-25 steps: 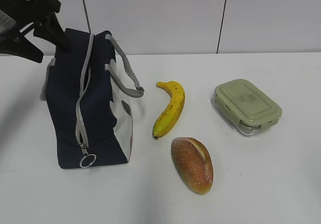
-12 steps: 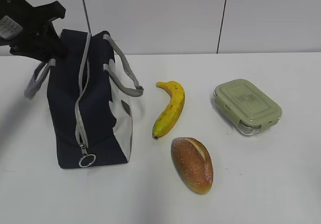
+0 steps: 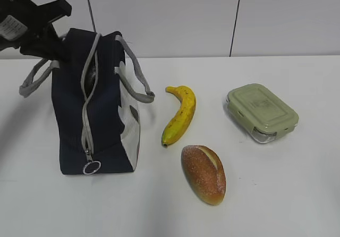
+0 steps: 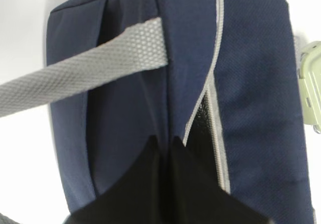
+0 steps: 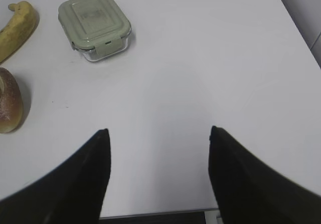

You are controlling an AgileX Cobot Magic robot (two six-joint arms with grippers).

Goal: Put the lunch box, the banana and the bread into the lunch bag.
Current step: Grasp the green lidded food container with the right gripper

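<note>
Left fingers (image 4: 163, 148): pressed together with no gap, at the top back edge of the boxy navy-blue fabric lunch bag (image 3: 95, 109). They seem to pinch the fabric beside the zipper, though the wrist view does not show clearly how much cloth lies between them.
Right fingers (image 5: 158, 133): spread wide, holding nothing, hanging over bare white surface (image 5: 200, 58) well apart from all the items.
Grey zipper (image 3: 87, 96): parted along the top, with a dark slit of the interior showing in the left wrist view; the metal ring pull (image 3: 91, 167) hangs low on the front face.
Grey strap handles: one (image 4: 85, 66) stretches out to the bag's left, near the left arm; the other (image 3: 135, 80) droops over the white side panel.
Curved yellow banana (image 3: 180, 115): lies on the surface just right of the bag, not touching it.
Oval golden-brown bread roll (image 3: 204, 173): lies near the banana's dark tip, in front of it.
Clear lunch box with pale sage-green lid (image 3: 262, 112): sits further right, apart from the others.
Step in hand: opening the bag; nothing is inside yet as far as can be seen.
Next move: probably the left fingers draw the edge aside to widen the mouth, while the right arm reaches for one of the three items.
</note>
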